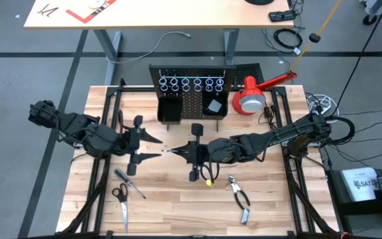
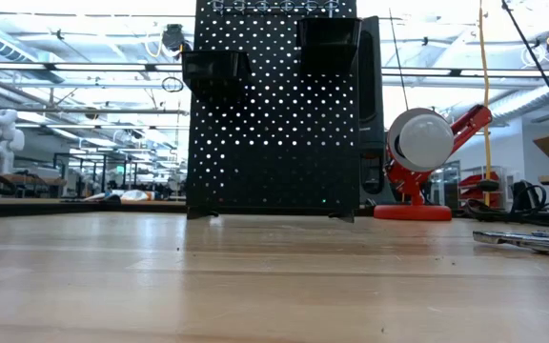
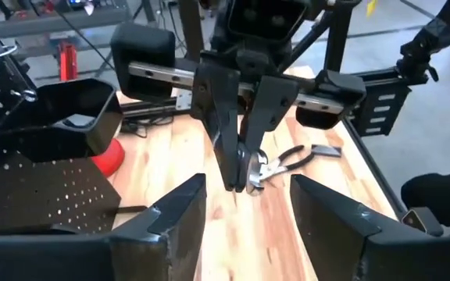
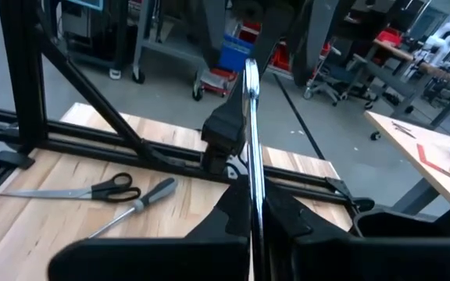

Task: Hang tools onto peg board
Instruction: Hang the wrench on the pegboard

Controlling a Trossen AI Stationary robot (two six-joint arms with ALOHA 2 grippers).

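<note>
Over the middle of the tabletop (image 1: 178,199) the two arms are meeting tip to tip. The right pincer (image 1: 178,151) is pressing together on a silver wrench (image 4: 251,148), which is standing up thin and bright between its fingers in the right wrist view. The left pincer (image 1: 152,147) is standing spread, its two fingers on either side of the wrench's end and not touching it as far as the left wrist view shows.

The peg board (image 1: 192,98) is standing upright at the far edge of the tabletop, its row of silver rings (image 1: 196,83) along the top and two black bins (image 1: 170,110) below. Between the board and the two pincers a strip of bare wood is lying open. Just right of the board, the red-and-white lamp (image 1: 252,98) is crowding the far right corner.

Toward the near edge, the scissors (image 1: 121,201) and the screwdriver (image 1: 130,183) are lying close together on the left, under the left arm. The pliers (image 1: 240,196) are lying on the right, well apart from them, with clear wood between the two groups.
</note>
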